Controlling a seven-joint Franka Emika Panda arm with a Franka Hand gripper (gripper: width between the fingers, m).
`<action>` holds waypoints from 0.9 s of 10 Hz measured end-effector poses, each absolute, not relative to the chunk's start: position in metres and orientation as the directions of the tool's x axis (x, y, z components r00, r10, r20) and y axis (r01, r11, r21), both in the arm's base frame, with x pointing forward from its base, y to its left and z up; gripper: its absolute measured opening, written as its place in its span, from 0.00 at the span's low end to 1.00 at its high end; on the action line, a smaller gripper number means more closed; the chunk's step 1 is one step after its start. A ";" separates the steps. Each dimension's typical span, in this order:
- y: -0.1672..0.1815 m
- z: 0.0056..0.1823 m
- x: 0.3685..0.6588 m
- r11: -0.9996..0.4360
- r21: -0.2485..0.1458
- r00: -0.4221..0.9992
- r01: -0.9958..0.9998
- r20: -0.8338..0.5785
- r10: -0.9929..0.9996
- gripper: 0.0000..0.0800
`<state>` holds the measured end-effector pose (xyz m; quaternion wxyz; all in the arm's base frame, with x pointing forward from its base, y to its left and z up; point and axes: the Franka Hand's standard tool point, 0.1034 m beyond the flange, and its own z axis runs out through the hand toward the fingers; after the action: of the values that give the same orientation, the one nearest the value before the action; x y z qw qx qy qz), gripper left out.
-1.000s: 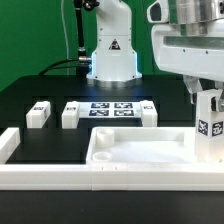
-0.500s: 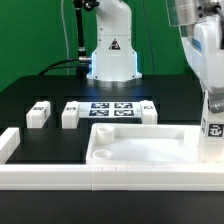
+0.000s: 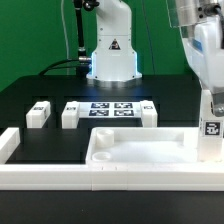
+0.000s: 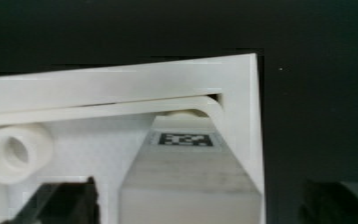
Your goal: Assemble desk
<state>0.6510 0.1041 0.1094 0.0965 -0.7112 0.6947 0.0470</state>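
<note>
Where the tabletop panel [image 3: 140,150] lies just behind the long border wall [image 3: 90,181], its front rim is seen running close along that wall. One leg [image 3: 211,130] is stood upright at the panel's corner on the exterior view's right, cut by the picture's edge. The tool [image 3: 210,97] is held over this leg with its jaws spread: in the wrist view the fingers [image 4: 60,203] are set apart from the leg's sides, with gaps between. Bare black surface [image 3: 50,140] is left on the panel's left and between the panel and the three loose legs [image 3: 72,114], which are lined up beside the marker board [image 3: 110,108]. Compared with a second ago, the arm [image 3: 200,40] is found shifted toward the exterior view's right, and the leg slightly with it. The loose legs are unmoved.
</note>
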 end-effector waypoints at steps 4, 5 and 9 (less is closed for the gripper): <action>0.109 0.112 0.651 -0.483 -0.125 0.498 -0.867 -0.156 -0.853 0.81; 0.109 0.112 0.651 -0.548 -0.136 0.564 -0.825 -0.145 -0.813 0.81; 0.109 0.106 0.656 -0.928 -0.131 0.937 -0.348 -0.003 -0.350 0.81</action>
<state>0.6561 0.1089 0.1060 0.0649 -0.9819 0.1778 -0.0101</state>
